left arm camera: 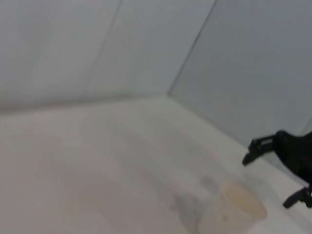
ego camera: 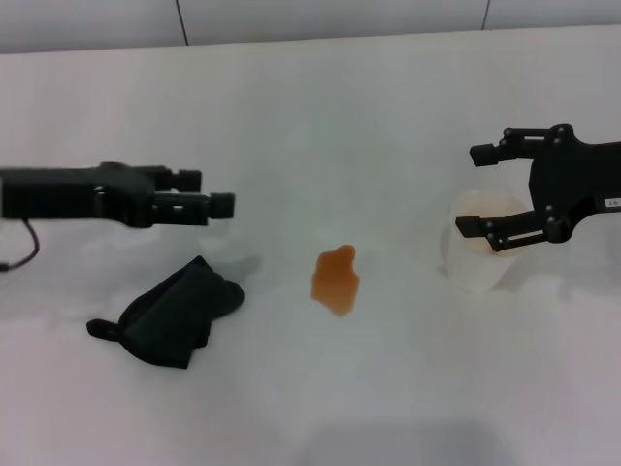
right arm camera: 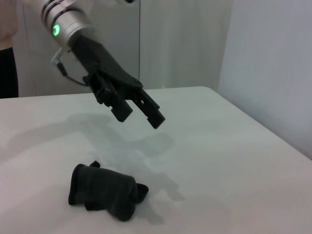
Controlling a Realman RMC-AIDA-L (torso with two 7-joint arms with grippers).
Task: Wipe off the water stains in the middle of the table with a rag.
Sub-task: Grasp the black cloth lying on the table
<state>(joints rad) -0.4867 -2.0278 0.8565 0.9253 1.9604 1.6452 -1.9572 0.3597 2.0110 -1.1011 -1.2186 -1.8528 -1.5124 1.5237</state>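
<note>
A black rag (ego camera: 170, 313) lies crumpled on the white surface (ego camera: 291, 116), untouched, with the left tool (ego camera: 221, 204) hovering above and just beyond it, its fingers wide apart and empty. The amber stain (ego camera: 336, 280) sits mid-surface, well apart from the rag toward the robot's right, not yet wiped. The right tool (ego camera: 477, 189) hangs with its fingers spread wide over a whitish cup (ego camera: 477, 252) standing near the stain, gripping nothing. The risks from here look plain: a shallow pinch could catch only one fold and let the rag drag loose or drop short of the stain, while a wide wiping stroke could push liquid toward the cup or knock it over. The right tool, so close above the cup, could also tip it if it moves carelessly.
</note>
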